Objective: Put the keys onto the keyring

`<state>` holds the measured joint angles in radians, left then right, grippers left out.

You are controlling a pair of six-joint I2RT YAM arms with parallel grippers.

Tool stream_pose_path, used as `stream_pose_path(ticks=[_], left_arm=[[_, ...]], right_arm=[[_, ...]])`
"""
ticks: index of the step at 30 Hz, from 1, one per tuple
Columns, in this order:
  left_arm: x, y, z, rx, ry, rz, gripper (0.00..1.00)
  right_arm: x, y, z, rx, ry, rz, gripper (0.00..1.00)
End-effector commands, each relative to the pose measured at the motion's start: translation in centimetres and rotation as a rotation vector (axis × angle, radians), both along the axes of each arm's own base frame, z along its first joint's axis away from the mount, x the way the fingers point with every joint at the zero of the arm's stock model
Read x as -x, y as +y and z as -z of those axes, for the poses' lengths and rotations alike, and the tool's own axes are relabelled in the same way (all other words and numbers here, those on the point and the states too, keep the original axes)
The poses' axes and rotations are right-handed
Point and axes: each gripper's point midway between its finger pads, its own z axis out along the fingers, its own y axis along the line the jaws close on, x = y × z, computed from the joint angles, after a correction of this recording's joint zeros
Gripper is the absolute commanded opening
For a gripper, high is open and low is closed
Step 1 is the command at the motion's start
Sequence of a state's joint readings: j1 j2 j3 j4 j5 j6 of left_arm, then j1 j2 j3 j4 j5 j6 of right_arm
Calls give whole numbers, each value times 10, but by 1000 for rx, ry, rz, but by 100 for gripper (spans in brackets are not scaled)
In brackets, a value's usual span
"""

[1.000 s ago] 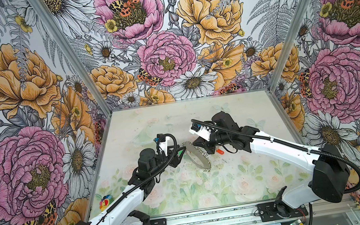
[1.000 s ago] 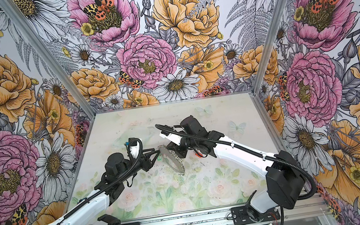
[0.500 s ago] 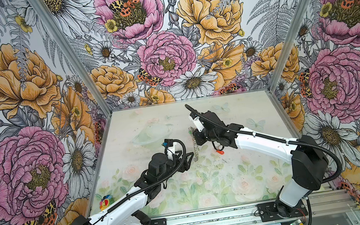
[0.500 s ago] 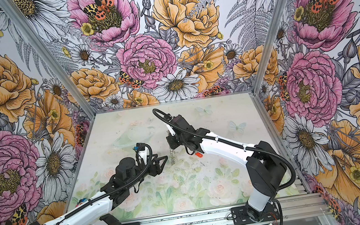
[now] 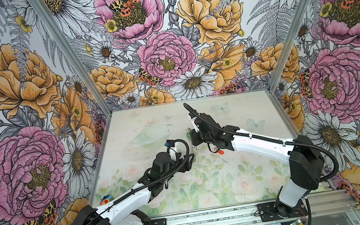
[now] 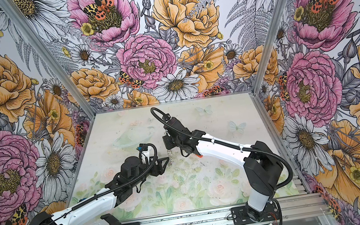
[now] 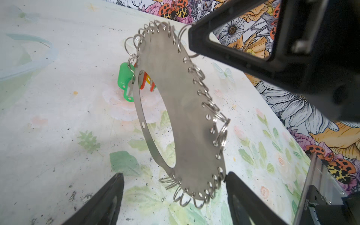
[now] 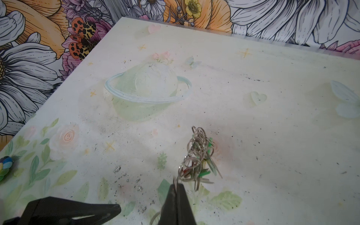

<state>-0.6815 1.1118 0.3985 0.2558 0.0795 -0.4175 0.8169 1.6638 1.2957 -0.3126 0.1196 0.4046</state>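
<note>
The keyring (image 7: pixel 185 116) hangs upright in the air above the middle of the table (image 5: pixel 232 182). In both top views it is seen edge-on, as a thin strip (image 6: pixel 169 155). Its rim carries many split rings (image 7: pixel 221 134). Some keys (image 7: pixel 126 81) hang from these rings on one side: a green one beside the plate, and red, orange and yellow ones that show through the big hole.

The right gripper (image 8: pixel 176 188) is pressed together on a split ring at the upper rim, so the keyring hangs from it. The left gripper (image 7: pixel 173 176) stands wide, and the lower rim of the keyring lies between its two fingers (image 7: pixel 233 187) without being pinched. Whether one finger touches the rim, I cannot tell. In a top view the left gripper (image 5: pixel 191 159) points at the keyring from the left, just under the right gripper.
</note>
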Motion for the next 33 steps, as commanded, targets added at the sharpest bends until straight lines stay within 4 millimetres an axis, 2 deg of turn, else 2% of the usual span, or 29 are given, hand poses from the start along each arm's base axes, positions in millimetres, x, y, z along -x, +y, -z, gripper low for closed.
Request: stream_pose_path(ticks=[1,4,7,11,14,20,24,26,33], left_arm=[[2,-10,-27,80,-59,30,84],[1,-12,-27,83,-55,33,84],[-5,-12,-18,43,-30,9,83],[-17,2,-3,-38,-4,-89,69],[-23,16,-1,-67,-8,-146,57],[-25,27,3,-79,6,-151,39],[-25,38,6,-105,2,-174,28],[-26,43,5,-113,-4,-185,20],[-26,40,4,-117,-15,-154,9]], right_arm=[[-10,10,-24,-47,-62,32,0],[-9,13,-23,-45,-63,33,0],[-7,17,-23,-53,-57,21,0],[-5,19,-29,-64,-62,5,0],[-1,20,-30,-65,-60,-29,0],[7,21,-29,-73,-19,-139,0],[13,13,-23,3,-6,-174,0],[16,9,-19,42,-2,-189,0],[24,8,-9,71,34,-229,0]])
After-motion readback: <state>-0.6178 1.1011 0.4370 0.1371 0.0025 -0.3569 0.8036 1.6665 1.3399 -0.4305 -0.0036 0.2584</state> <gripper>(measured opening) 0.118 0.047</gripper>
